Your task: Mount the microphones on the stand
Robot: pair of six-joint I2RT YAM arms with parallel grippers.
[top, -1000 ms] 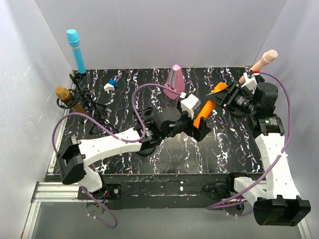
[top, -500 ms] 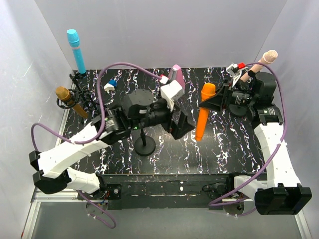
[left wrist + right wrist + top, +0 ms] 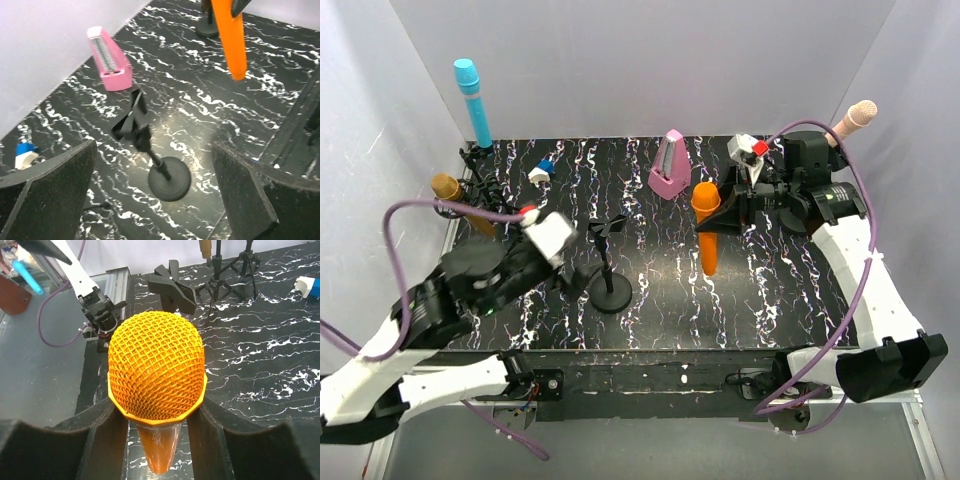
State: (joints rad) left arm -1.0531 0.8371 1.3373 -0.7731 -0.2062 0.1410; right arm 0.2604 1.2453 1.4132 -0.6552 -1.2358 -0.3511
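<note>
My right gripper (image 3: 722,212) is shut on the orange microphone (image 3: 707,232), held about upright above the table, head up. In the right wrist view the mesh head (image 3: 156,371) sits between my fingers (image 3: 102,440). The empty black clip stand (image 3: 610,285) stands at centre, left of the orange microphone. My left gripper (image 3: 560,275) is open and empty, left of the stand; its wrist view shows the stand's clip (image 3: 131,120) and round base (image 3: 169,179) ahead. The cyan microphone (image 3: 472,100), gold microphone (image 3: 455,195) and pink-beige microphone (image 3: 850,122) sit in stands at the edges.
A pink metronome (image 3: 667,165) stands at the back centre. A small blue-and-white object (image 3: 540,170) lies at the back left. Black tripod stands (image 3: 490,190) crowd the left edge. Purple cables loop over both arms. White walls close three sides.
My left gripper has pulled away from the orange microphone, back to the near left. My right gripper has carried the microphone left and turned it more upright.
</note>
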